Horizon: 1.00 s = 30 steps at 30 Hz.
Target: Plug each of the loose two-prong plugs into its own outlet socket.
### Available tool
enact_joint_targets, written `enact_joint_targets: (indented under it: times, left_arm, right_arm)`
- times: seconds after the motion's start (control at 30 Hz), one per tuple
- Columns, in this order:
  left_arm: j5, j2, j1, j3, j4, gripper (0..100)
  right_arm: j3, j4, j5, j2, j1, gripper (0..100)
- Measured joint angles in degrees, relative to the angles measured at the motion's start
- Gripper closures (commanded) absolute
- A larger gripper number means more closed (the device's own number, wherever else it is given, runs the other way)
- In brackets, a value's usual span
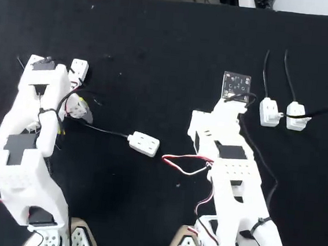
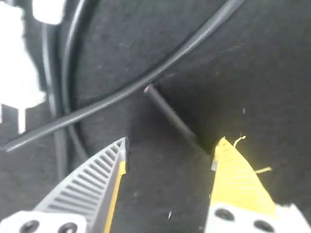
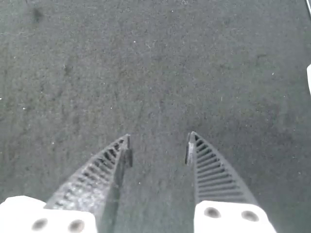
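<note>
A white outlet socket [image 1: 143, 143] lies on the black cloth at mid-table, its thin black cable [image 1: 105, 132] running toward my left gripper [image 1: 77, 107]. My left gripper [image 2: 170, 145] is open and low over the cloth, with that black cable [image 2: 146, 80] crossing just beyond its fingertips. A white plug-like piece [image 2: 17, 82] sits off to one side of it. Two white outlet sockets lie side by side at the right, with their cables trailing away. My right gripper [image 3: 159, 138] is open over bare cloth, left of those sockets.
Another small white block [image 1: 79, 67] sits beside the left arm's far end. The right arm [image 1: 226, 140] stretches from the near edge toward the sockets, with red and white wires [image 1: 183, 162] looping off it. The black cloth [image 1: 158, 58] covers the whole table.
</note>
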Motion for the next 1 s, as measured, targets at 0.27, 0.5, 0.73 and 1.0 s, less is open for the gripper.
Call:
enact_joint_targets:
  times: [0.27,0.5,0.73,1.0]
  left_arm:
    - [-14.8,-12.4,-8.4,-1.7,4.2,71]
    - [-40.1,-11.0,-16.7,-10.6,4.4,71]
    - [-47.2,1.3,-22.2,-17.4,4.4,71]
    - [-47.5,12.5,-22.2,-23.5,4.4,71]
  right_arm:
    - [0.0,0.0,0.0,0.0,0.0,83.2]
    - [0.0,0.0,0.0,0.0,0.0,83.2]
    - [0.0,0.0,0.0,0.0,0.0,83.2]
    - [0.0,0.0,0.0,0.0,0.0,83.2]
